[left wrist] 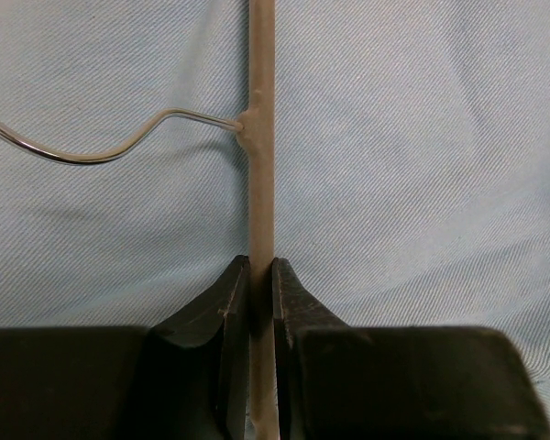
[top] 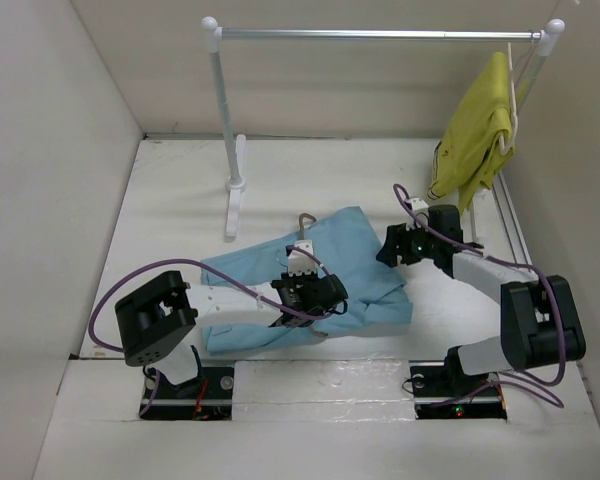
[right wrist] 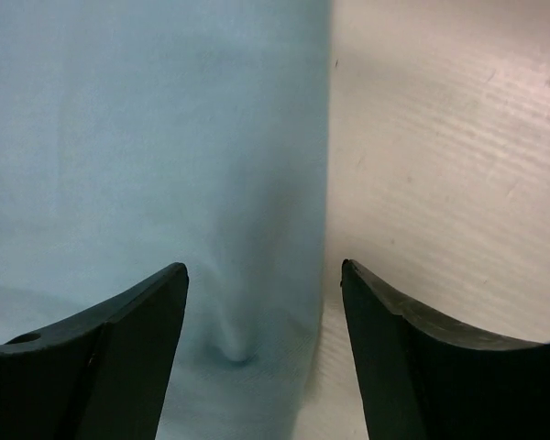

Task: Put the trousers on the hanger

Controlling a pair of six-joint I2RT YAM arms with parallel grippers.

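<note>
The light blue trousers (top: pixel 355 262) lie spread flat on the white table (top: pixel 180 190). The hanger lies on top of them; one end of its bar sticks out past their far edge. In the left wrist view the hanger's thin greyish bar (left wrist: pixel 261 165) runs straight up over the cloth (left wrist: pixel 412 165), with a curved wire (left wrist: pixel 92 156) branching left. My left gripper (left wrist: pixel 262 275) is shut on that bar; it shows from above (top: pixel 302 289) over the trousers' middle. My right gripper (right wrist: pixel 264 275) is open, low over the trousers' right edge (right wrist: pixel 147 137); it also shows from above (top: pixel 395 250).
A white clothes rack (top: pixel 380 35) stands at the back, its left post foot (top: pixel 237 195) just beyond the trousers. A yellow-green garment (top: pixel 477 135) hangs on a whitish hanger at the rail's right end. Walls close in left, back and right.
</note>
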